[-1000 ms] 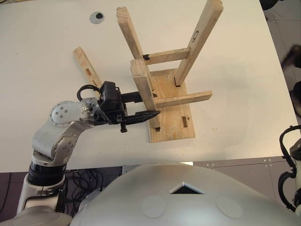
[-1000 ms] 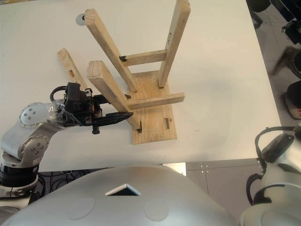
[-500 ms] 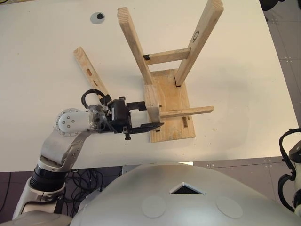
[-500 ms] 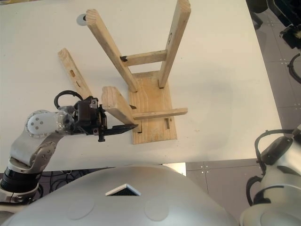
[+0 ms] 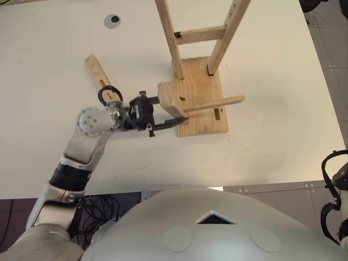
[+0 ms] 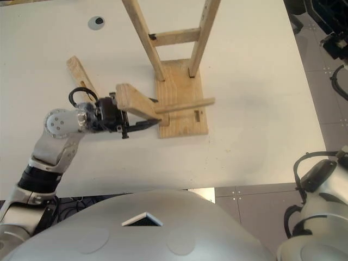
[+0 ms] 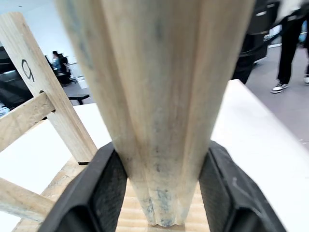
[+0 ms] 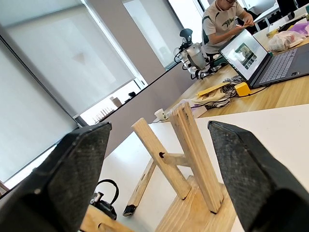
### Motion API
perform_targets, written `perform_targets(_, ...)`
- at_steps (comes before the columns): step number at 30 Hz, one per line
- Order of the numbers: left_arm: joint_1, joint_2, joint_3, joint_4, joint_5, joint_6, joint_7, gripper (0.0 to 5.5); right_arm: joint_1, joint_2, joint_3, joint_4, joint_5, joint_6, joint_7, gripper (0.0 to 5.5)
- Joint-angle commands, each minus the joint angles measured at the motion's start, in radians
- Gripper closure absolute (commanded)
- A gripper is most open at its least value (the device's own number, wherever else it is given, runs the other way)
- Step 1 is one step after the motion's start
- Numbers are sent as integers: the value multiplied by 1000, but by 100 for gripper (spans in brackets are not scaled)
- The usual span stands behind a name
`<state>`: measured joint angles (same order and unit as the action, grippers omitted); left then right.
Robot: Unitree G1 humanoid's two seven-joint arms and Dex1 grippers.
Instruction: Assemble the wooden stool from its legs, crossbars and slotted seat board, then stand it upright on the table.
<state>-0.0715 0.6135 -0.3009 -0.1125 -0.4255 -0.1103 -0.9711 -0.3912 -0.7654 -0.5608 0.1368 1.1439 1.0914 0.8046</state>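
Over the seat board (image 5: 202,81), left tool (image 5: 168,111) clamped on 1 leg (image 5: 171,92), now swung more upright, right tool (image 8: 155,170) apart.

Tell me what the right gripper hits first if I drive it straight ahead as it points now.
Most likely the nearer upright leg, which stands on the seat board straight ahead of the right gripper; how far off is unclear.

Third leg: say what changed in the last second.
Held in the left pincer, the third leg swung from a lean to nearly upright at the near left corner of the board. The board with its two standing legs slid away from the robot. The loose leg stayed put.
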Motion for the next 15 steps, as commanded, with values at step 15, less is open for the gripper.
perform_targets(15, -375, 126, -193, 565, 254, 413, -264, 349, 421, 342, -137, -476, 242, -196, -337, 183)
